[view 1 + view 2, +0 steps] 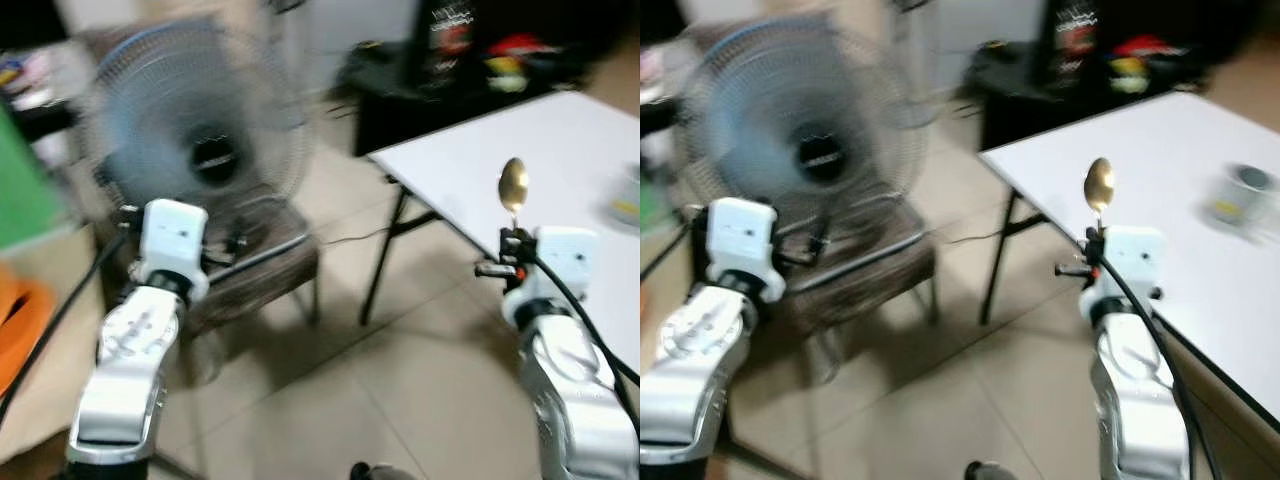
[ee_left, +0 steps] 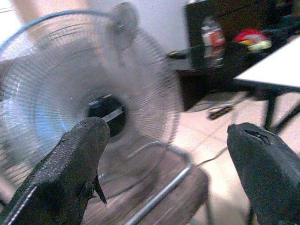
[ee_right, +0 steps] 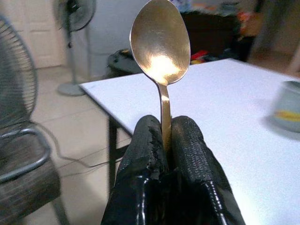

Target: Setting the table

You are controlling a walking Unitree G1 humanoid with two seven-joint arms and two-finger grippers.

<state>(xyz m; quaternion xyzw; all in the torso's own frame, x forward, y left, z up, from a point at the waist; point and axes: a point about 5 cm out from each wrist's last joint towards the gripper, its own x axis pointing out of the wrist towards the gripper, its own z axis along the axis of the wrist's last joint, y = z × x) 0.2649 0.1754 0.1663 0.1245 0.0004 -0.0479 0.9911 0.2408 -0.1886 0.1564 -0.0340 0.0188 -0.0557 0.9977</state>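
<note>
A gold spoon [image 3: 160,47] stands upright, bowl up, with my right gripper [image 3: 166,136] shut on its handle. In the head views the spoon [image 1: 513,186] rises above my right wrist [image 1: 560,255], just over the near edge of the white table [image 1: 540,150]. A pale mug [image 1: 1240,195] with a yellow mark sits on the table to the right. My left gripper [image 2: 168,154] is open with nothing between its fingers [image 2: 70,168], raised in front of a fan [image 1: 195,130].
The large round fan sits on a chair [image 1: 260,265] to the left of the table. A dark cabinet [image 1: 470,70] with bottles and clutter stands behind the table. A tiled floor [image 1: 350,400] lies between chair and table. A second fan [image 3: 75,28] stands by the wall.
</note>
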